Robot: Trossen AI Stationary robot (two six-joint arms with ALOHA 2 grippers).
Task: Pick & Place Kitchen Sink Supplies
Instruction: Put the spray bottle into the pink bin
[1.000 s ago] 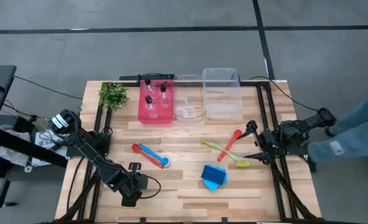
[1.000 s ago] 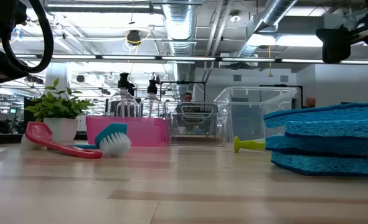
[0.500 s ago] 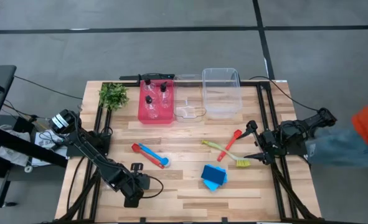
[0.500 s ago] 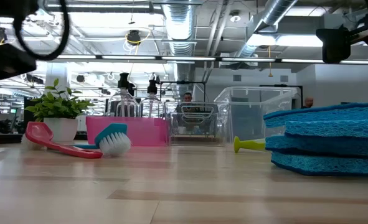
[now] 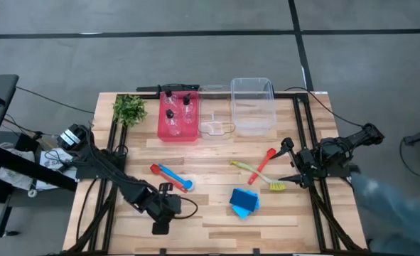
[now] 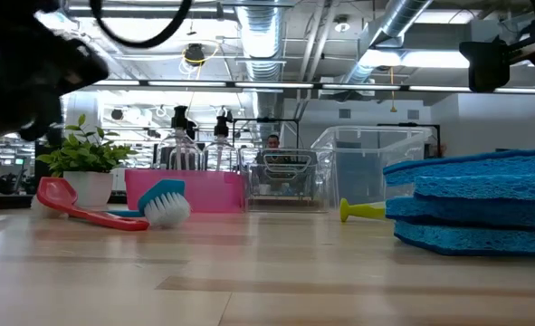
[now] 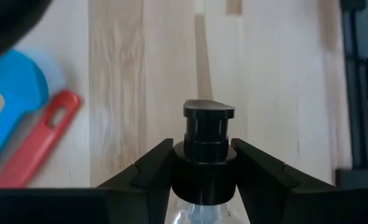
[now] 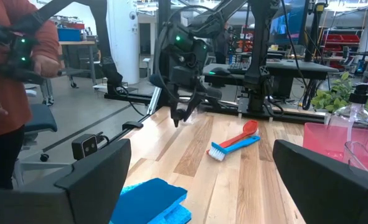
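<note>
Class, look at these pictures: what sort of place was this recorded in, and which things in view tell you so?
Probably a robotics lab or open workshop, not a kitchen: exposed ceiling ducts, workbenches with equipment, and a wooden table flanked by two robot arms, the left end effector gripping a black-capped bottle.

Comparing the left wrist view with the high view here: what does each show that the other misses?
Only the left wrist view shows the left gripper shut on a clear bottle just under its black cap.

Only the high view shows the red bin holding three bottles, the plant, the clear bin, the blue sponges, and the right gripper open at the table's right edge.

Both show the red utensil and blue brush lying together on the wooden table.
</note>
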